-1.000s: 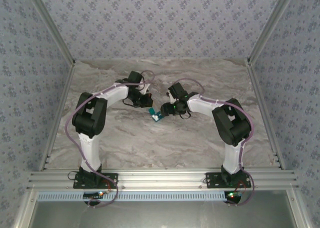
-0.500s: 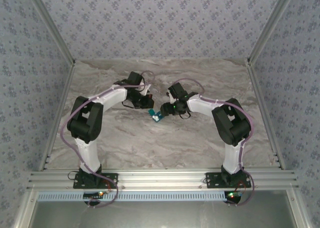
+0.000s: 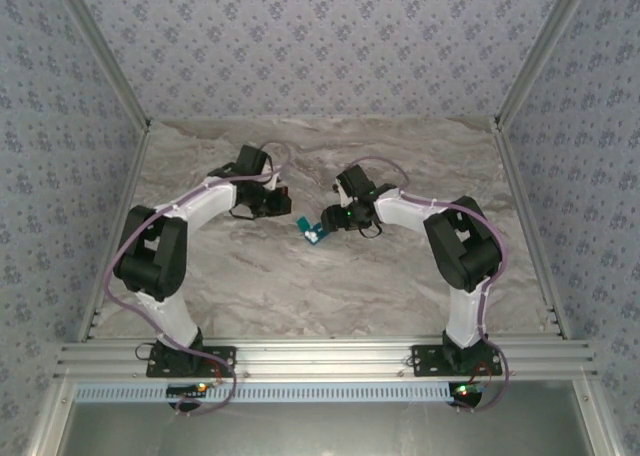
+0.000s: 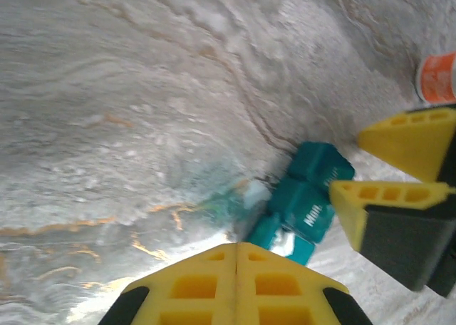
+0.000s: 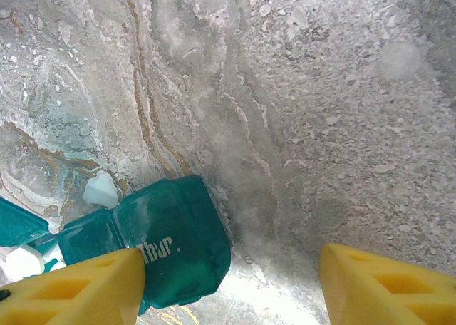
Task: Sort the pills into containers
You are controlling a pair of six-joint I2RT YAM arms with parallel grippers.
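Right gripper: jaws spread wide, gripping nothing; one finger appears to touch the pill box, which lies partly between them, an end lid open. Left gripper: jaws pressed together, empty, near the box's far side. White pill: inside the box's open end compartment. Risk: an off-centre squeeze could skid or tip the light box; a nudge could scatter the pill.

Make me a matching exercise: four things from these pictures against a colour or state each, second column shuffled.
Things:
1. pill box
2. bottle
3. left gripper
4. right gripper

Colour or state:
a. open
b. orange
c. teal
d. shut

Pairs: 1-c, 2-b, 3-d, 4-a
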